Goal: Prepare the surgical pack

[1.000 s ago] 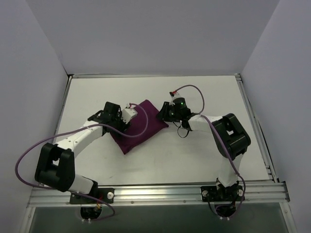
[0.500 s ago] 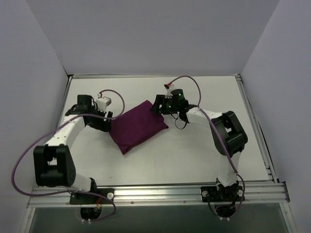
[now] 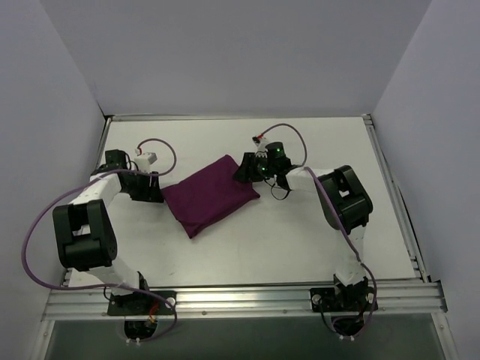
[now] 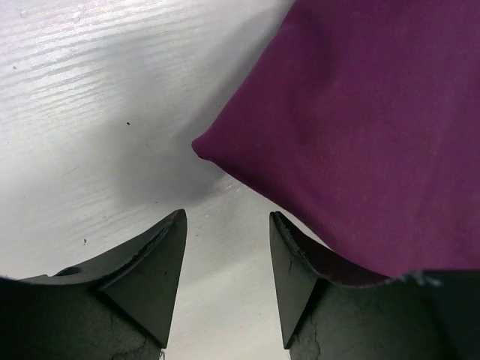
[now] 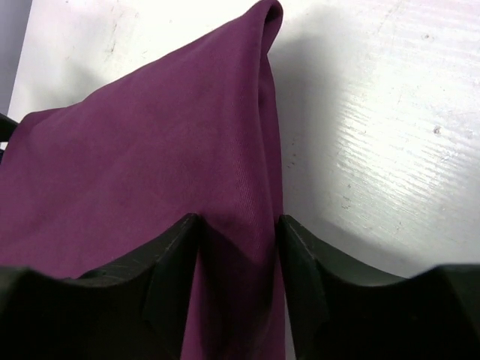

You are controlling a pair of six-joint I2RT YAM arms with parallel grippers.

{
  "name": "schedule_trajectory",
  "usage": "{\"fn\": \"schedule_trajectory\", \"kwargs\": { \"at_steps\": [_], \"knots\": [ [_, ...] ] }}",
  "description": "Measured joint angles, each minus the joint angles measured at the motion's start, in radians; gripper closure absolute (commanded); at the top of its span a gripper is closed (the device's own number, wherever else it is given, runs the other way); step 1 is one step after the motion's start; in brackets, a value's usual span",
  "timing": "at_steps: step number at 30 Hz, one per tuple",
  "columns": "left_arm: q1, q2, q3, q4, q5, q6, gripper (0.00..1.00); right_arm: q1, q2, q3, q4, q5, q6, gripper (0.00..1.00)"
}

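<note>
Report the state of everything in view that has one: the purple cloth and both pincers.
purple cloth: folded into a packet, lying down, not lifted.
left pincer: open, just short of the packet's left corner, holding nothing.
right pincer: astride the packet's folded edge with fabric in its gap; whether it is clamped cannot be told.

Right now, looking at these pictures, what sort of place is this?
Probably a robot test bench: a left arm and right arm bolted to a metal rail, plain walls boxing in a white table, a purple cloth lying on it.
</note>
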Motion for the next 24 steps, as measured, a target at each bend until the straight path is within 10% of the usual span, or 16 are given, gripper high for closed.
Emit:
{"fn": "schedule_trajectory", "kwargs": {
  "at_steps": [12,24],
  "knots": [
    [0.014,-0.151,-0.019,0.047,-0.018,0.024,0.41,-0.027,0.0,-0.033,0.063,-0.072,0.024,1.0],
    [0.014,-0.184,-0.063,0.061,-0.086,0.063,0.4,-0.163,-0.062,-0.115,0.061,-0.086,0.026,1.0]
  ]
}}
